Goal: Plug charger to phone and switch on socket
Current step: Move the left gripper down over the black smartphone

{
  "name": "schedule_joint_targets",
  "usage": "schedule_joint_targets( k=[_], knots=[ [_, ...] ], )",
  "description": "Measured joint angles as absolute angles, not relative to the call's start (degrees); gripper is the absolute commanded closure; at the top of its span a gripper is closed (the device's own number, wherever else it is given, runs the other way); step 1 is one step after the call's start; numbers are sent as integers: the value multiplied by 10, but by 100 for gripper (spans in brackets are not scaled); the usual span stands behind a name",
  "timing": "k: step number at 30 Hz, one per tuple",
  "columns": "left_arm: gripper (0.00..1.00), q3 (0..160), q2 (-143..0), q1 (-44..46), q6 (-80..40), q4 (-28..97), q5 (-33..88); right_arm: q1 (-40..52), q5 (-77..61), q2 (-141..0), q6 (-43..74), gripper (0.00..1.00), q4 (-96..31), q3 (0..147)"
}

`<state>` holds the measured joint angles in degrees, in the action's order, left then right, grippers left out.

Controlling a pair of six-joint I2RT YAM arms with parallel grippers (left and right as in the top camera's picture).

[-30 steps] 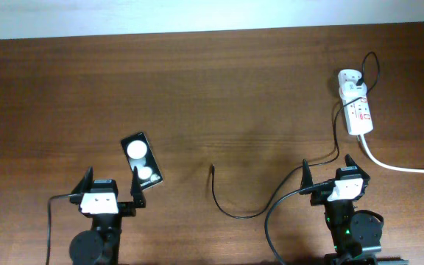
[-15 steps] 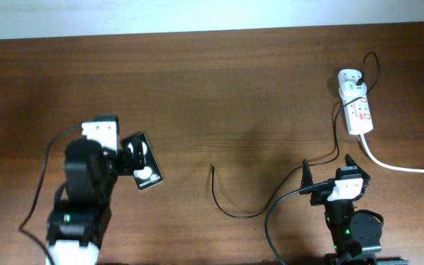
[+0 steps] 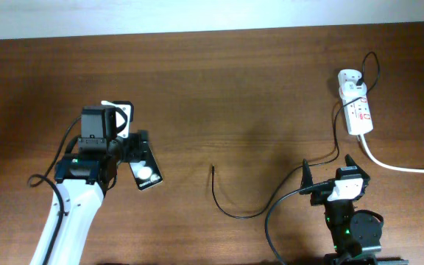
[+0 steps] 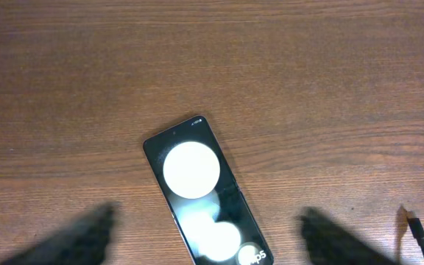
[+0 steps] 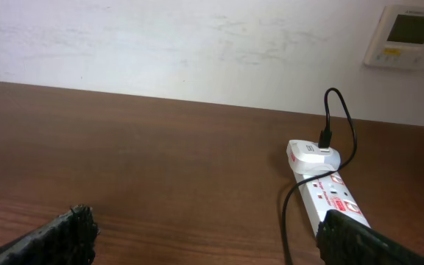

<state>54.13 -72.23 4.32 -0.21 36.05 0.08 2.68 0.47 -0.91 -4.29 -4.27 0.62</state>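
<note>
- The left gripper [image 4: 206, 219] hangs well above the flat black rectangular phone [image 4: 197, 177] with 2 white circles on its face. Its 2 blurred fingers stand wide apart at the lower corners of the wrist view, one on each side of the phone, with bare wood between them and its edges. It is spread and holds nothing.
- The right gripper [image 5: 216, 239] is spread and empty too, parked at the lower right of the overhead view and facing the short white power strip [image 5: 337, 202].
- The phone lies flat and slanted at the left of the overhead view, partly under the left arm's head.
- The thin black charger cable [image 3: 230, 212] curls across the lower middle. Its small plug tip [image 3: 213, 168] lies free on the wood, well apart from the phone, and it shows at the lower right edge of the left wrist view.
- The cable's far end loops up to the white adapter [image 3: 350, 78] plugged into the power strip at the upper right. A thick white cord [image 3: 396, 166] runs off the right edge.
- Step in hand, as I judge it: securing the phone. The phone is not plugged in yet.
- The next move likely calls for closing on the phone's long edges, so that the other arm can fetch the plug tip. Whether the switch is on, I cannot tell.
- The surface is a dark brown wood-grain table [image 3: 234, 88]. Behind it is a plain white wall [image 5: 197, 44] with a small white control panel [image 5: 409, 33].
</note>
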Motion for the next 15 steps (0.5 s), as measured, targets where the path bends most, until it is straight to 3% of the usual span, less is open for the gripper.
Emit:
schedule_joint_targets(
  k=[9,15],
  knots=[
    [1,541,-722,43,-37,366,16,27,5,-9,-43,1,-43,6],
    [1,647,-764,43,-140,485,15,27,5,-9,-43,1,-43,6]
  ],
)
